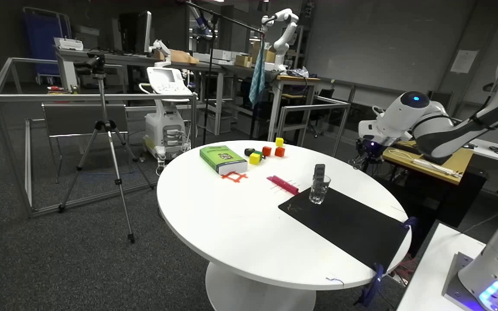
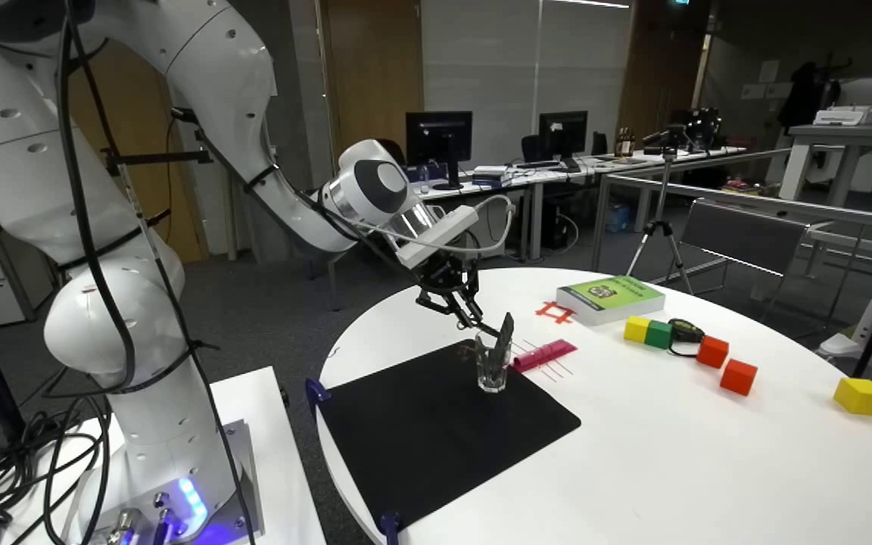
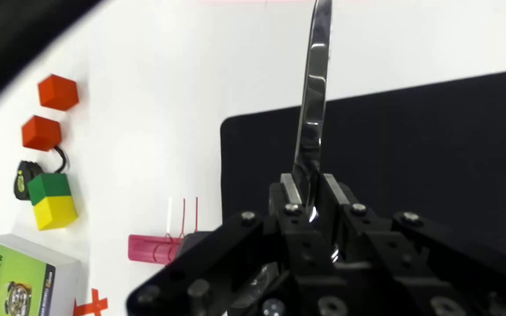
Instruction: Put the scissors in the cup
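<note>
My gripper [image 3: 310,186] is shut on a long, narrow, shiny metal piece [image 3: 316,87], which juts out beyond the fingertips. Only a strip of it shows and no handles are visible, so I cannot tell whether this is the scissors; no other scissors are in view. A clear glass cup [image 1: 317,196] stands upright at a corner of the black mat, with a dark grey flat thing [image 2: 508,327] leaning in it. In an exterior view the gripper [image 2: 474,322] hangs up beside the cup [image 2: 492,375]. The wrist view has the cup [image 3: 256,287] partly hidden behind the left finger linkage.
The black mat [image 2: 436,439] is clamped at the table edge by blue clamps [image 2: 317,392]. Beside the cup lies a pink clip-like strip [image 1: 284,185] with thin sticks. Farther off are a thick green book [image 1: 222,159], a red hash shape [image 1: 234,176] and several coloured blocks [image 1: 254,158].
</note>
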Controlling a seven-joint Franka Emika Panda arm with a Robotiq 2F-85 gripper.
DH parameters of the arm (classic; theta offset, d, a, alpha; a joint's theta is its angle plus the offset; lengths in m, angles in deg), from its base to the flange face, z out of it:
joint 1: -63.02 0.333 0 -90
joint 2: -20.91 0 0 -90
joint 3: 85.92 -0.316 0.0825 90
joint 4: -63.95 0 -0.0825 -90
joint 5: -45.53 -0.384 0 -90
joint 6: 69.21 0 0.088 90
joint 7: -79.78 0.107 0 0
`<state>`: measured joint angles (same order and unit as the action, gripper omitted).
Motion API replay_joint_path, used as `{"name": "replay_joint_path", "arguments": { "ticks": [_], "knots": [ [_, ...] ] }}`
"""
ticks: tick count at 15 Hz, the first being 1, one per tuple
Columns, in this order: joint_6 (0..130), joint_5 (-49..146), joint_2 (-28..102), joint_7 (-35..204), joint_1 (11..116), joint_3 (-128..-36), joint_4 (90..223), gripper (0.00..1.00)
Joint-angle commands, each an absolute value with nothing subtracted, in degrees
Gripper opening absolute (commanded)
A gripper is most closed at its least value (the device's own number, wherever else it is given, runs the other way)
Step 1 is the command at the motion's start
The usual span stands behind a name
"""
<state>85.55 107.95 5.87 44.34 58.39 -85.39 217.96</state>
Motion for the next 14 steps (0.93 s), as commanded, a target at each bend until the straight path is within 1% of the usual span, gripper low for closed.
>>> {"name": "replay_joint_path", "arguments": {
  "ticks": [1,6,8,10,11,14],
  "knots": [
    [77.0,120.9,4.9,55.6,56.8,-90.4,216.4,0.04],
    [58.5,131.8,10.4,66.8,63.4,-93.1,214.8,0.04],
    [52.4,131.4,13.4,68.3,66.0,-94.0,214.3,0.04],
    [49.4,125.8,16.7,63.9,68.3,-94.2,213.5,0.04],
    [52.8,128.2,13.3,65.9,67.9,-92.8,215.8,0.17],
    [51.4,126.9,16.7,65.8,68.9,-93.4,214.7,0.17]
  ]
}}
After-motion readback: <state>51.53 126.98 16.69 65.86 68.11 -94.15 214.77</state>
